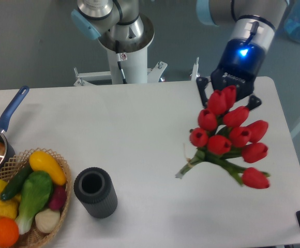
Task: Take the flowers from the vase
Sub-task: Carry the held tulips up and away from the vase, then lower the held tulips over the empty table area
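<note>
The flowers (227, 135), a bound bunch of red tulips with green stems, are out of the vase at the right of the table, heads up-right and stem ends pointing down-left. The gripper (228, 97) is right behind and above the top tulip heads, and they hide its fingertips. It grips the bunch and holds it well above the table. The vase (95, 192), dark grey and ribbed, stands upright and empty near the front left, far from the gripper.
A wicker basket (62, 165) of vegetables and fruit stands at the front left, touching the vase's left side. A blue-handled saucepan (8, 114) sits at the left edge. The arm's white base column (125, 54) stands behind the table. The table's right edge is close to the flowers.
</note>
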{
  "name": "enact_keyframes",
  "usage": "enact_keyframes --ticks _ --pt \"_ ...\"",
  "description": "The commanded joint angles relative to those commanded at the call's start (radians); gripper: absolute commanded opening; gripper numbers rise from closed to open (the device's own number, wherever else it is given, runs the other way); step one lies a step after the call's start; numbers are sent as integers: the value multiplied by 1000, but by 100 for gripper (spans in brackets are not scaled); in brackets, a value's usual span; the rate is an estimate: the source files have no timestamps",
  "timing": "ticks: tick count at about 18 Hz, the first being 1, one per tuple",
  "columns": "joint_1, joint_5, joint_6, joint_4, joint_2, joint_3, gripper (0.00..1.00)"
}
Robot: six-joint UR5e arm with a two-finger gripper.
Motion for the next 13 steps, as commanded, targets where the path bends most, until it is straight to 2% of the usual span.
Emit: enact_keyframes --ticks 8,11,13 --pt "9 24 3 -5 -5 12 0" --pt "-1 141 3 -8 -3 12 0" --pt "-11 156 2 -12 -3 9 0"
